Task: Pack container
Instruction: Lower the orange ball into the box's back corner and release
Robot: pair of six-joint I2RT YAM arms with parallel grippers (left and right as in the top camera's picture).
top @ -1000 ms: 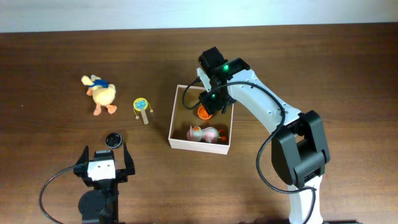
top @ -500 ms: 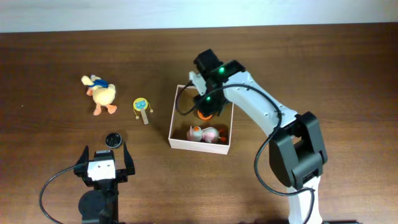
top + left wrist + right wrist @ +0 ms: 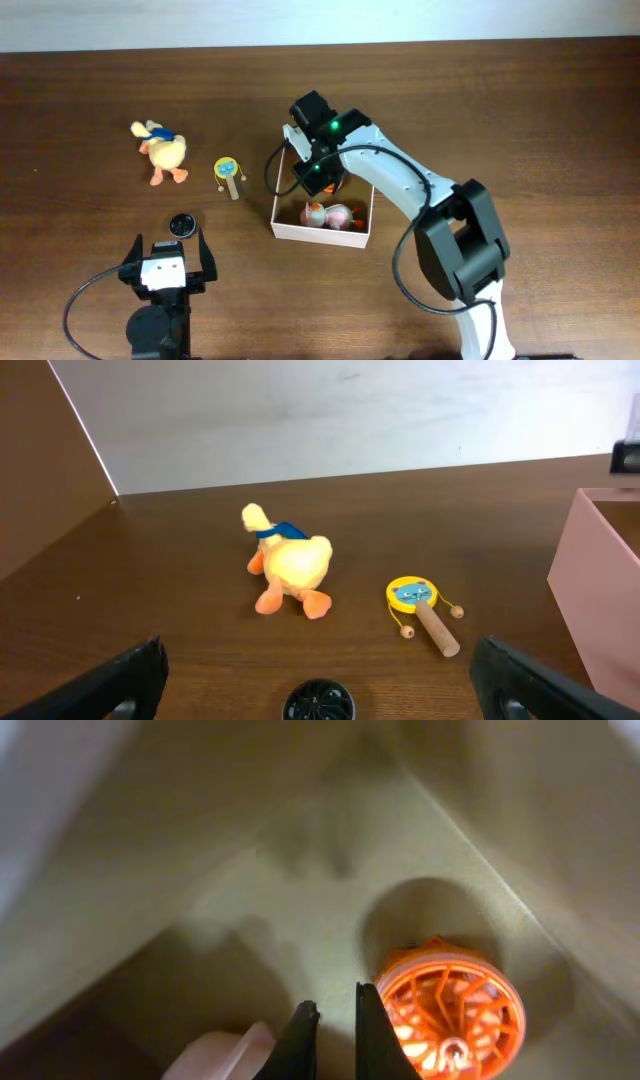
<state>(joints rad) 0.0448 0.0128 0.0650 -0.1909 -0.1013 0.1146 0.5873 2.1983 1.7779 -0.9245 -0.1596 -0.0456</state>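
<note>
Overhead, container [image 3: 320,236]: sits mid-table, white walls, tan floor, open on top.
Inside: a pink-and-white toy [image 3: 330,214] lies along the front wall. An orange disc [image 3: 450,1010] lies flat on the floor further back.
Right gripper [image 3: 333,1005]: down inside the box, fingers pinched nearly together with nothing between them. The disc is just beside them, and I can't tell if it's touching.
Step, my guess: the disc looks dropped off, so the shut fingers are staying low in the box to nudge it.
Doing it well: nudge gently, then go straight up and only swing away once the fingers are above the rim. The left wall is close, and too hard a push could shove the whole box. Spread the fingers after clearing, not inside.
Right arm pose: reaches from its base at front right, up and across to the left, elbow bent, wrist tipped down into the back-left part of the box.
Left to pack: duck [image 3: 165,152], rattle [image 3: 229,175] and black cap [image 3: 181,223] are on the table [image 3: 80,90] left of the box, well apart from it.
Left gripper [image 3: 167,258]: parked at the front left, jaws wide apart and empty, pointed at those toys — honestly it's better placed for them.
</note>
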